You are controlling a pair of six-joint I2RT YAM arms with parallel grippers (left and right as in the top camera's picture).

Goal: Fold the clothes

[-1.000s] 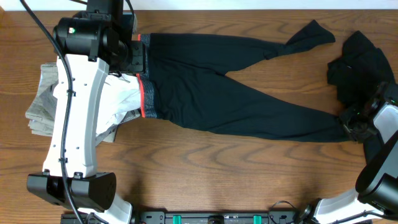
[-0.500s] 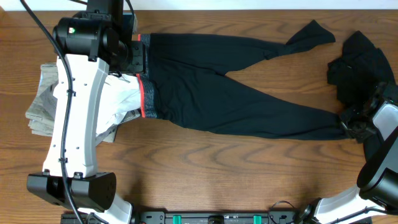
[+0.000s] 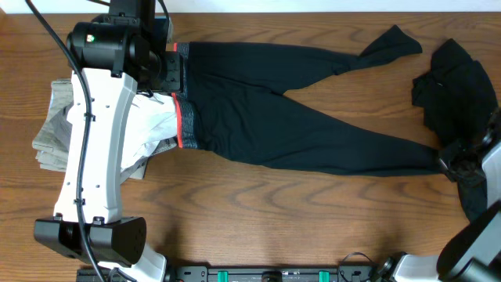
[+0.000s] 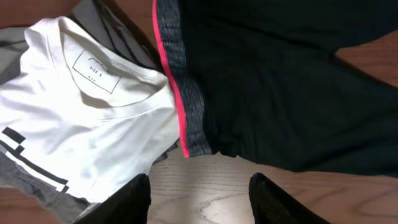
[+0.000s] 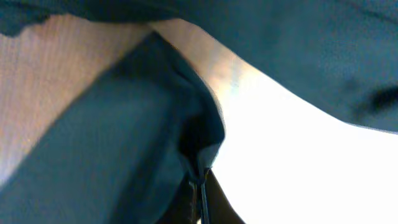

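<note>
The clothes in hand are long black trousers, spread flat across the table with the legs running right. Their grey waistband with a coral edge lies at the left. My left gripper hangs open high above the waistband, holding nothing. In the overhead view it is mostly hidden under its own arm. My right gripper is at the far right, shut on the end of the lower trouser leg. In the right wrist view the dark fabric is pinched between its fingers.
A white T-shirt lies on a grey garment at the left, under the left arm and touching the waistband. A crumpled black garment sits at the far right, just behind the right gripper. The upper trouser leg ends near the back edge.
My right gripper has shut on the lower trouser leg's end and shifted slightly right with it. The left arm and the rest of the trousers have not moved.
</note>
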